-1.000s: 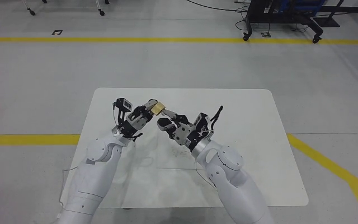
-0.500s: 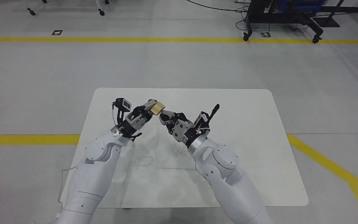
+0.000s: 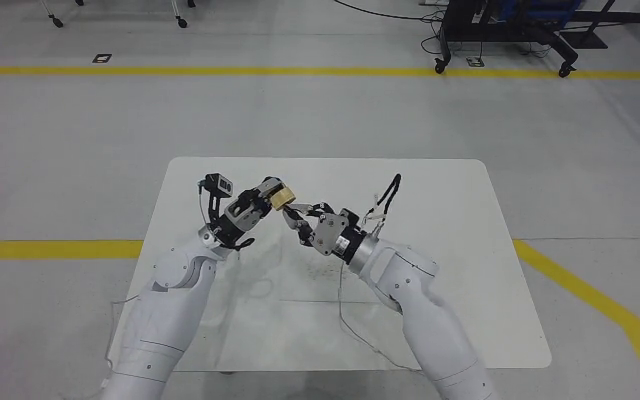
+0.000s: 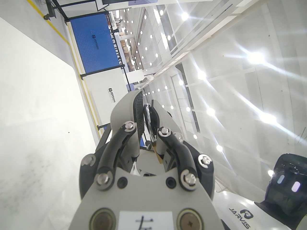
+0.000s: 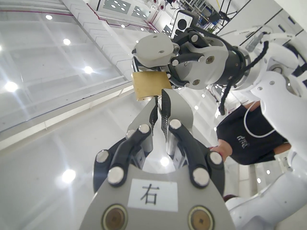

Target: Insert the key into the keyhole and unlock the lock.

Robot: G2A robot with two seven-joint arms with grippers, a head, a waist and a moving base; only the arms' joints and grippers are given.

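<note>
The brass padlock (image 5: 149, 85) is held up off the counter (image 3: 455, 300), over its far half and a little toward the left edge. The left claw (image 4: 147, 106) is clamped on the padlock's shackle end, so the body juts out with its underside turned toward the other arm. The key (image 5: 156, 98) shows only as a thin dark sliver, edge-on, reaching up to that underside near one corner. How far it has entered the keyhole, if at all, cannot be told. The right claw (image 5: 160, 102) is drawn narrow, its ribbed pads pinching the key just beside the padlock. The padlock looks compact, dense and rigid, with smooth metal faces that could slide in a loose grip. It is probably best held across the flat faces of the body or close around the shackle, firmly enough to resist a turning force. The key is small, light and stiff but thin. It should be pinched flat on its bow so it neither pivots between the pads nor bends if pushed in off-axis. The blade likely needs lining up squarely before any turn.
</note>
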